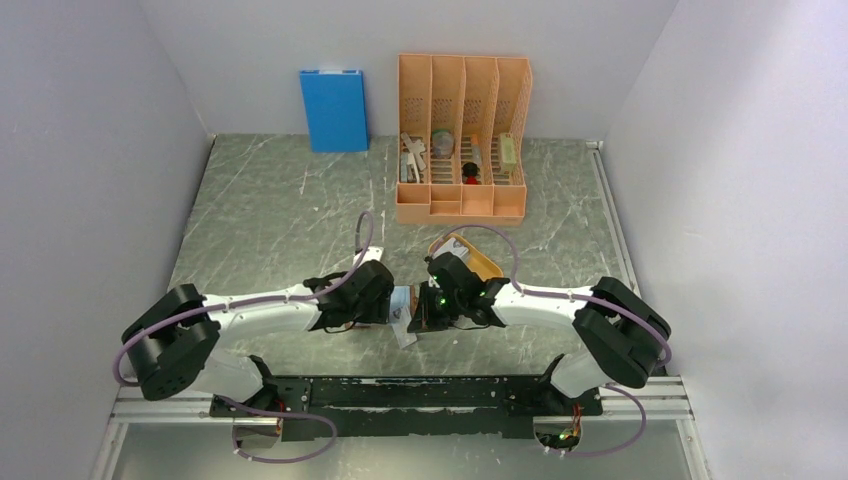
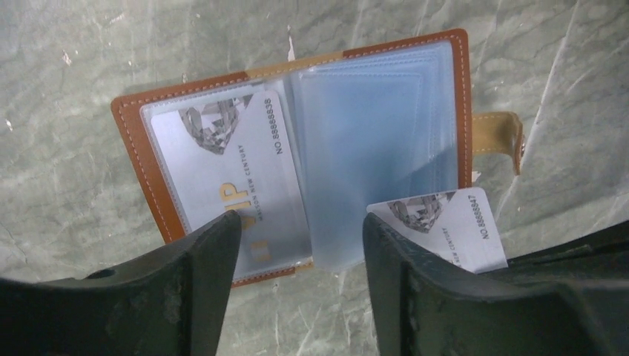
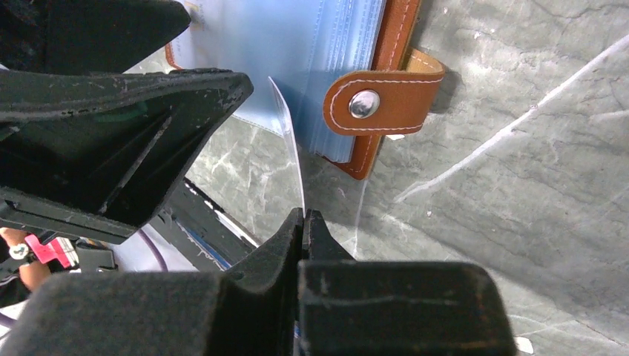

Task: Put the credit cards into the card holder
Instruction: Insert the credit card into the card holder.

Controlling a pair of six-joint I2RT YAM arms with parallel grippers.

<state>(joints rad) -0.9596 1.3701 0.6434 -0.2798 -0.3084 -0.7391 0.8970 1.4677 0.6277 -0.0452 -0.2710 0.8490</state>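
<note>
the card holder (image 2: 132, 111) lies open on the worktop (image 2: 67, 44), filling the upper middle of the left wrist view. one credit card (image 2: 230, 167) is already sleeved in its left half. the second card (image 2: 445, 222) sits at the lower right of that view, just beside the holder's lower right corner. the right end effector (image 3: 304, 216) pinches it tight by one end, and it appears edge-on in the right wrist view. the left end effector (image 2: 300, 222) hangs over the holder with its jaws wide and nothing between them.

to do the insertion well, i'd judge:
- bring the card's free edge flat and square to the mouth of the empty sleeve (image 2: 371, 126); it stands tilted now.
- press the left fingers down on the holder so it cannot slide.
- clear the snap tab (image 3: 374, 100) on the way.
- feed slowly; thin plastic may buckle.
</note>
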